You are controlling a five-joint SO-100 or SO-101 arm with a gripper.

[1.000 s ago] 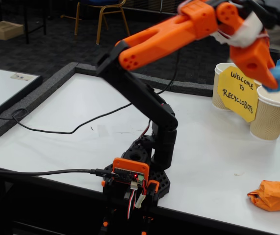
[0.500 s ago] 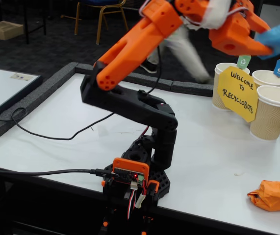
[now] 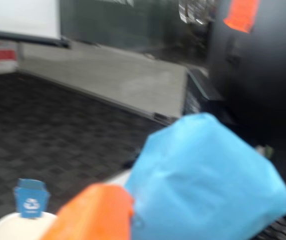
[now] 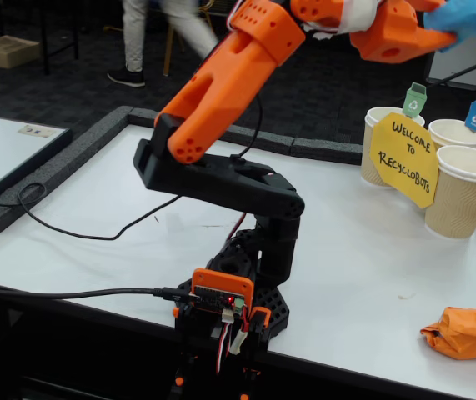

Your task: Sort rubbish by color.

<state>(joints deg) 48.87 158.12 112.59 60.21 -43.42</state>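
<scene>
Three ribbed paper cups stand at the far right of the desk [image 4: 121,208] in the fixed view, and everything to their left is bare white surface, a trailing black cable [image 4: 96,229] and the arm's base. Moving right along the arm, it is raised high, and the gripper [image 4: 442,25] at the top right corner is clamped on the blue wad [image 4: 469,15], which hangs in the air well above the cups. The wrist view shows that wad [image 3: 208,182] large in the lower right of the frame against an orange finger [image 3: 90,212], with the blue-tagged cup [image 3: 17,227] low at the left edge (blurred, so I can't read how far off it is).

Below, the green-tagged cup [image 4: 379,142], the cup with the blue tag [image 4: 458,132] and the orange-tagged cup [image 4: 463,196] sit close together behind the yellow sign [image 4: 404,158]. The orange wad [image 4: 464,332] lies alone near the front right edge.

My worry is the drop: from that height, with the cup mouths so close, a release slightly off line would likely land the blue wad in a neighbouring cup or bounce it off a rim. A low descent might clip the tags or sign.
</scene>
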